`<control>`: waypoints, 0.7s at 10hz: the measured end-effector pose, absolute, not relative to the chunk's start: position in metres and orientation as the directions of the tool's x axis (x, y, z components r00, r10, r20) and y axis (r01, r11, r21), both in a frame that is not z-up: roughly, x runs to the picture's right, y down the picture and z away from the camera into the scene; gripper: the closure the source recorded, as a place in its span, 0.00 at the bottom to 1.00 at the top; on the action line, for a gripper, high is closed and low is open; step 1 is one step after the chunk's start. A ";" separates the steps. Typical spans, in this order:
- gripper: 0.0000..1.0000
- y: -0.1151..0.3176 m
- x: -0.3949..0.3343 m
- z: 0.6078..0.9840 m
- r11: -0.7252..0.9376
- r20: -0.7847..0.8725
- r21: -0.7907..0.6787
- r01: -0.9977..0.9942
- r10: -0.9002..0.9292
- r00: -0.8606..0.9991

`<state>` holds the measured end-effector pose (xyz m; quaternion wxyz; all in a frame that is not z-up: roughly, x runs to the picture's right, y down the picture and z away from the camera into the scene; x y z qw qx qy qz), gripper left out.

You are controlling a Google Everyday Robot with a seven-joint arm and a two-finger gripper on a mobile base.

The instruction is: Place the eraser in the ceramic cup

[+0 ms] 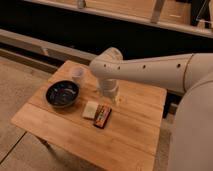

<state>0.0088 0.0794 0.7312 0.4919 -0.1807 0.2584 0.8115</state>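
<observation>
Eraser (90, 109) between bowl (62, 94), dark packet (102, 116); pincer (114, 97) nearby.

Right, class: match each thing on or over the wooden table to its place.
Things:
1 ceramic cup
2 dark bowl
3 eraser
4 gripper

Places:
a) just left of the dark packet
b) over the middle of the table, right of the cup
c) towards the table's far-left edge, behind the bowl
d) left part of the table, in front of the cup

Pairs: 1-c; 2-d; 3-a; 4-b

Gripper (111, 96) over the table (65, 136), right of ceramic cup (77, 74), behind eraser (90, 109).
</observation>
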 end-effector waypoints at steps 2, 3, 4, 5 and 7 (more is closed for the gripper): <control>0.35 0.112 0.002 0.745 -0.412 -0.604 0.198 -0.889 0.663 -0.442; 0.35 0.126 0.001 0.748 -0.400 -0.624 0.192 -0.896 0.655 -0.426; 0.35 0.133 0.001 0.750 -0.385 -0.633 0.189 -0.903 0.655 -0.412; 0.35 0.140 0.003 0.753 -0.367 -0.642 0.189 -0.911 0.655 -0.397; 0.35 0.144 0.002 0.757 -0.340 -0.651 0.187 -0.921 0.659 -0.376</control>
